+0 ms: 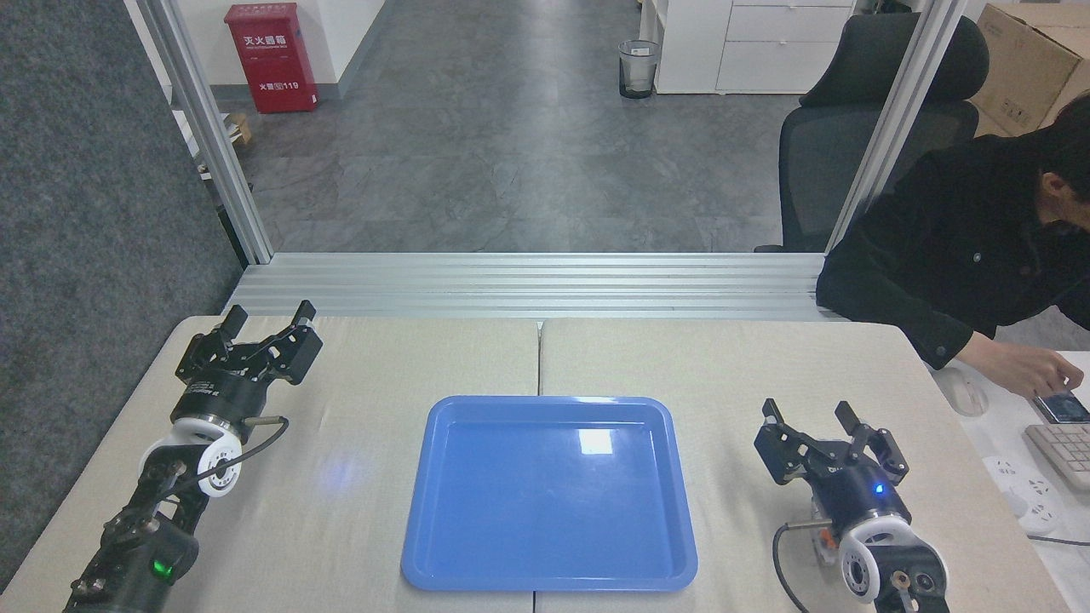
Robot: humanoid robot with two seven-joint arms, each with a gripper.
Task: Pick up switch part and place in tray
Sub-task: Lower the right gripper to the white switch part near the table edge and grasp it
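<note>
Head view: switch (823,538) lying mostly hidden beneath right gripper (813,426), jaws spread, as are the left gripper's (266,322). Likely light, rigid; gripping across white body looks best.

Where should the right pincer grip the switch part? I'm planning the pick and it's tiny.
Probably across the white-and-orange body of the switch part, from straight above: it sits low on the table, leaving no room underneath. The open right pincer is beyond it, its wrist hiding most of the part, so its exact pose is unclear.
</note>
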